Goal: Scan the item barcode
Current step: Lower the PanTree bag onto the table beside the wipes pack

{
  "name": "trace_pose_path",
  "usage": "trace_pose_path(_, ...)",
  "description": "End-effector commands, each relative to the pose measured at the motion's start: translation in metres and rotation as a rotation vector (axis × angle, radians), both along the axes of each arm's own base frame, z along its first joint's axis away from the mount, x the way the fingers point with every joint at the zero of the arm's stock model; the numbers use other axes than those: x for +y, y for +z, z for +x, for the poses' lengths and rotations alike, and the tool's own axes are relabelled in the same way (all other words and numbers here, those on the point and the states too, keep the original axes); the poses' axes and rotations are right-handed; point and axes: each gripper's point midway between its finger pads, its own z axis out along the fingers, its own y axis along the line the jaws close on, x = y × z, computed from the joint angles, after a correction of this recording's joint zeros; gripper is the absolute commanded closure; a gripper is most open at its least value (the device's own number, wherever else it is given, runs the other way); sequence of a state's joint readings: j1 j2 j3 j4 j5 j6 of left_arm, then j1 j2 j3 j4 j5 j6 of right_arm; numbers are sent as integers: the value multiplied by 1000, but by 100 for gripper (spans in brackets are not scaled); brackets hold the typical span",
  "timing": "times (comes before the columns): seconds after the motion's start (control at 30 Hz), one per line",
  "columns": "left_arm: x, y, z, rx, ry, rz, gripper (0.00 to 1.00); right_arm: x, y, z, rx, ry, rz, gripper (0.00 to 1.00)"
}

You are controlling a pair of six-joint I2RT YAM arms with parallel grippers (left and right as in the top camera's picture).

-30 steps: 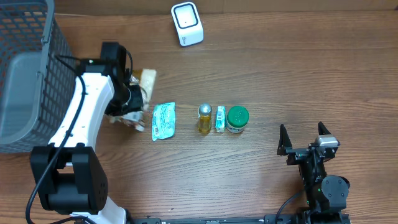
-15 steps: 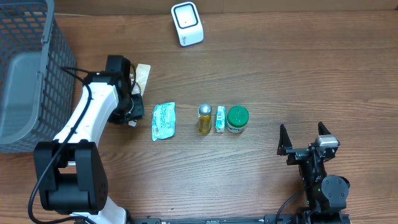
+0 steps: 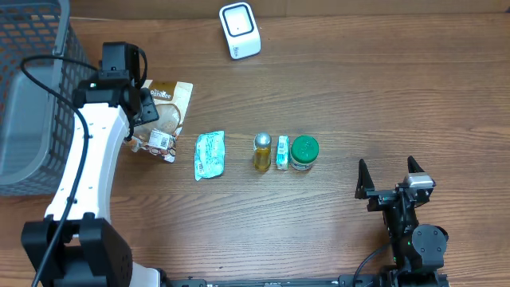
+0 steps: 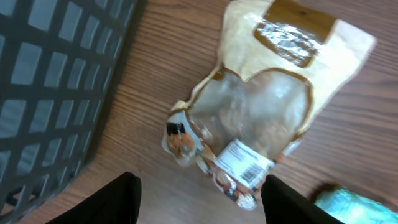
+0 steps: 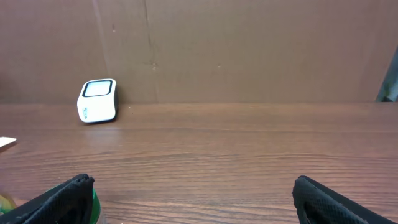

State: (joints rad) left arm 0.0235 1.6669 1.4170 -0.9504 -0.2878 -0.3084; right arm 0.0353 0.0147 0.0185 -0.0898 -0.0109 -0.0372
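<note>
The item, a tan snack bag [image 3: 166,115] with a clear window, lies flat on the table beside the basket. A white barcode label [image 4: 245,169] faces up at its near end. My left gripper [image 4: 202,206] hovers over that near end, open, its black fingers [image 4: 118,199] apart and nothing between them. The white scanner [image 3: 240,30] stands at the back of the table and shows far left in the right wrist view [image 5: 97,100]. My right gripper [image 3: 391,179] rests open at the front right, holding nothing.
A grey wire basket [image 3: 32,96] fills the left edge, close to my left arm. A teal packet [image 3: 209,154], a small oil bottle [image 3: 262,151], a small box [image 3: 282,151] and a green-lidded jar [image 3: 304,152] stand in a row mid-table.
My left gripper has opened and let go of the snack bag, which now lies flat. The left arm has swung back and to the left. The right arm has not moved.
</note>
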Motion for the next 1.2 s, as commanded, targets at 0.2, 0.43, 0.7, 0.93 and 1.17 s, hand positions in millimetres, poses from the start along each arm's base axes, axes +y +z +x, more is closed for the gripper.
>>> trace_pose_path(0.2,-2,-68,35,-34,-22,-30,25,2,-1,0,-7,7,3,0)
trace_pose_path(0.43,-12,-112,44,19,-45,-90,28,2,-1,0,-6,7,3,0)
trace_pose_path(0.7,-37,-159,-5,283,-89,-232,41,2,-1,0,-7,7,3,0)
trace_pose_path(0.93,-45,-137,-33,358,-90,-276,45,2,-1,0,-6,7,3,0)
trace_pose_path(1.17,-45,-66,-26,180,-113,-261,44,2,-1,0,-7,7,3,0)
